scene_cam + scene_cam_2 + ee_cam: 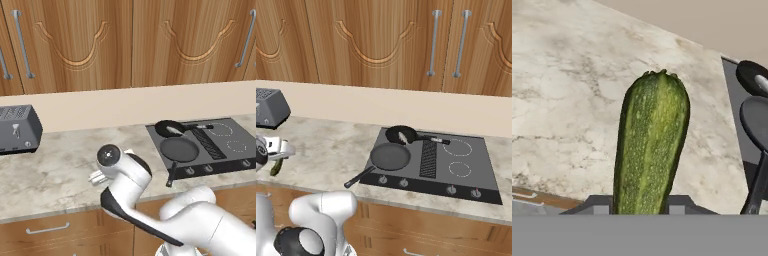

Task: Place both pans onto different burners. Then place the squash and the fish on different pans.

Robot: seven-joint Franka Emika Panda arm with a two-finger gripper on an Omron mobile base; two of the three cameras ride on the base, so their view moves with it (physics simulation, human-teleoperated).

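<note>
Gripper (639,210) clamps the squash (651,150), its long axis jutting straight out from the jaws, above the counter (562,100), well left of the cooktop (466,172) and wider pan (390,156).

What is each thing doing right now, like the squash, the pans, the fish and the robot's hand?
squash: between the fingers of the hand, above the counter, not on a pan.
hand: closed around the squash.
wider pan: on the front left burner, empty.
smaller pan: on the back left burner, with the fish in it.
fish: lying in the smaller pan.
</note>
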